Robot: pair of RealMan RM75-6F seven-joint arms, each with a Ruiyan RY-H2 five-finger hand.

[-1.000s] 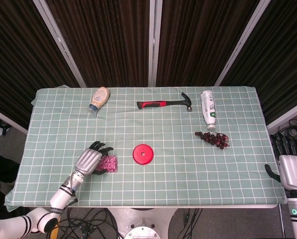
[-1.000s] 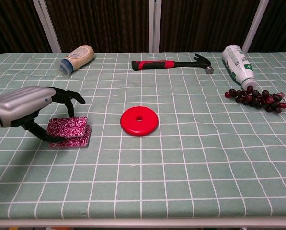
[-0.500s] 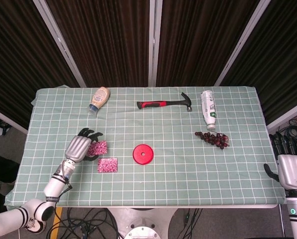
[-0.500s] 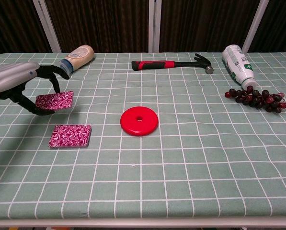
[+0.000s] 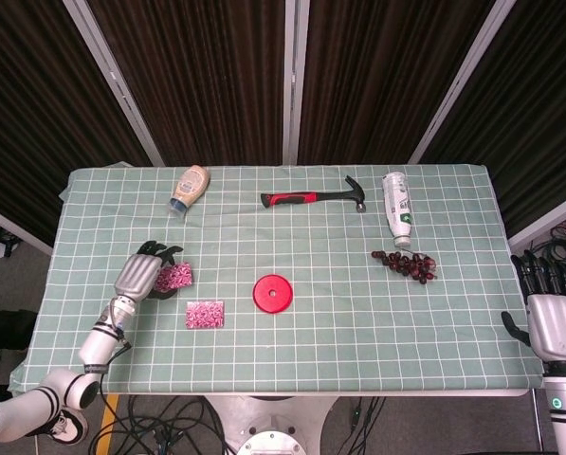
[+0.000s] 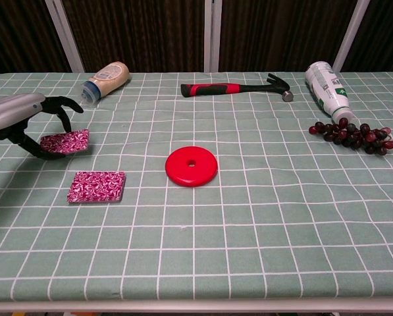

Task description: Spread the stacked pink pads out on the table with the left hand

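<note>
Now your left hand pinches one pink pad between thumb and fingers, over table's left part, well left of red disc. Second pink pad lies flat on checked cloth, near held one, apart from it. Your right hand sits off table's right edge, fingers straight, holding nothing. Sauce bottle, hammer, white bottle, grapes line far side.

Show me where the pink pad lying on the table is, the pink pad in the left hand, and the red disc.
pink pad on the table (image 6: 97, 187), chest view, middle of its top face
pink pad in the left hand (image 6: 66, 141), chest view, its exposed patterned face
red disc (image 6: 191, 166), chest view, flat ring beside the centre hole
</note>
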